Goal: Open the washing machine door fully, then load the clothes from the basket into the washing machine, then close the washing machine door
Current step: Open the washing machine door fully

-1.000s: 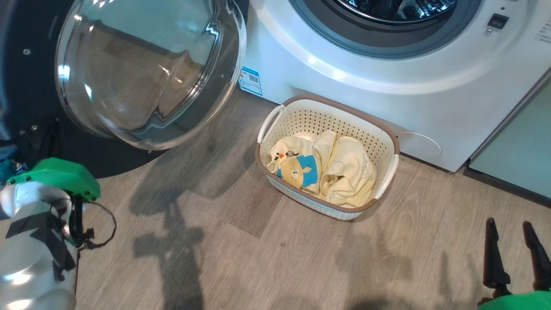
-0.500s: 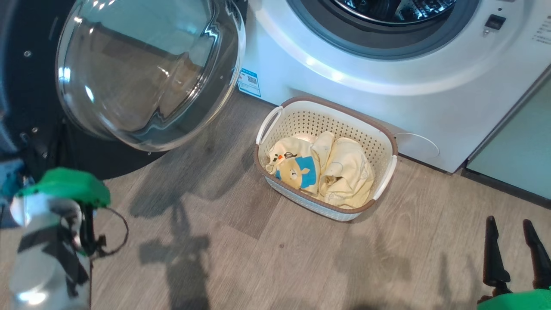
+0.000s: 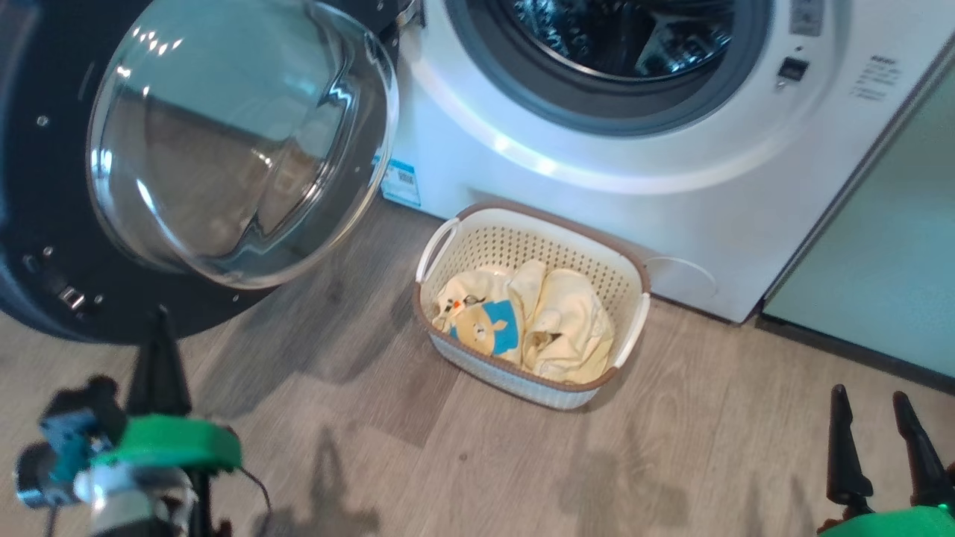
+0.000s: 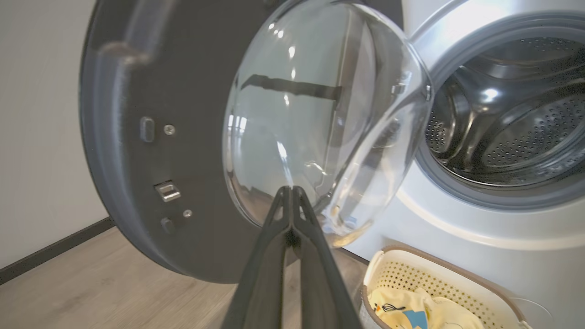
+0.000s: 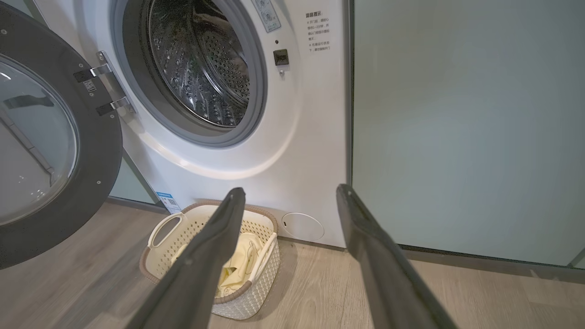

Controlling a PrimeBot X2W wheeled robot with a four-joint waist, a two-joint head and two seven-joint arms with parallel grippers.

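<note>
Since a second ago the head camera has tilted up, bringing more of the drum into sight, and the left arm has pulled back from the door, so the left claw [image 3: 159,317] now stands at the lower left, fingers pressed together on nothing and pointing up toward the washing machine door [image 3: 224,149]. At the lower right the right claw [image 3: 870,395] has not shifted; its jaws are spread wide and it holds nothing. Outward from the claws, the basket [image 3: 556,257] sits on the wooden floor [image 3: 709,447] between them, ahead and right of the left claw, ahead and left of the right. Neither arm is clearly nearer, though the open right one looks readier. The basket's long axis runs roughly along the front of the washing machine [image 3: 597,201], close against it. Inside lie the clothes [image 3: 559,328], pale-yellow and crumpled, the bear print at the left end. Above, the drum [image 3: 619,37] shows bare perforated steel, and the door hangs swung wide to its left, so loading appears to be the next step.
</note>
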